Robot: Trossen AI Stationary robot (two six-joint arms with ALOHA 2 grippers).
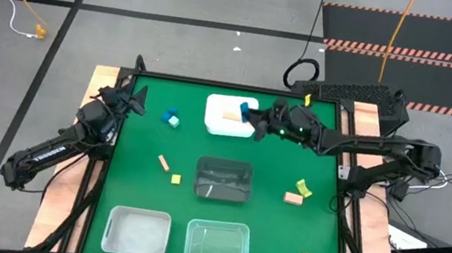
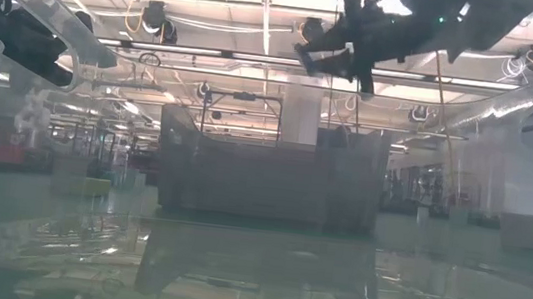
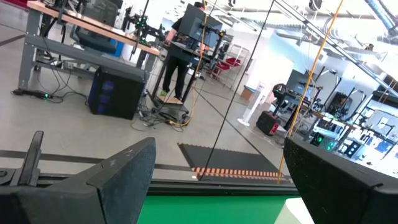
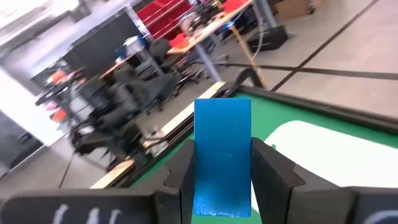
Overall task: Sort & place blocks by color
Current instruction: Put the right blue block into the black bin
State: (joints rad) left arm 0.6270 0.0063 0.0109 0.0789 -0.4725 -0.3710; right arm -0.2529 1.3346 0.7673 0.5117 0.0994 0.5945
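Right gripper (image 4: 222,177) clasps a blue block (image 4: 222,155) over the white bin (image 1: 225,118), the block's long axis running out past the fingers; left gripper (image 3: 217,180) waits open at the table's far-left edge.

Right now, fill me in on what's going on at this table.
The right gripper holds a blue block over the white bin at the far side of the green table; a tan block already lies in that bin. The left gripper waits open at the far left. Other blocks lie scattered around the dark bin.
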